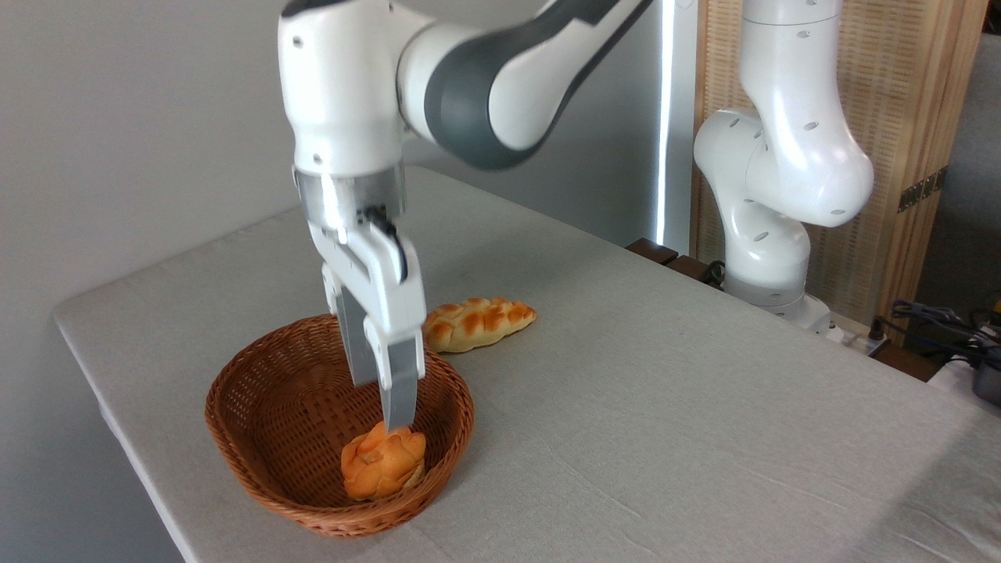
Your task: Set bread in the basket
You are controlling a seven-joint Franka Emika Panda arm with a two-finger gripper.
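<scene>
The bread [382,463], a small round orange-golden bun with a lobed top, lies inside the oval brown wicker basket [258,407], against its front right wall. My gripper [383,407] points straight down over the basket, right above the bun. Its two fingers stand apart and the bun is not between them. The nearer fingertip [400,418] reaches the bun's top, and I cannot tell whether it touches.
A longer braided pale-yellow loaf [478,322] lies on the grey tablecloth just behind the basket. The arm's white base [770,258] stands at the table's far right edge, with cables [931,320] beyond it. The table's left edge runs close to the basket.
</scene>
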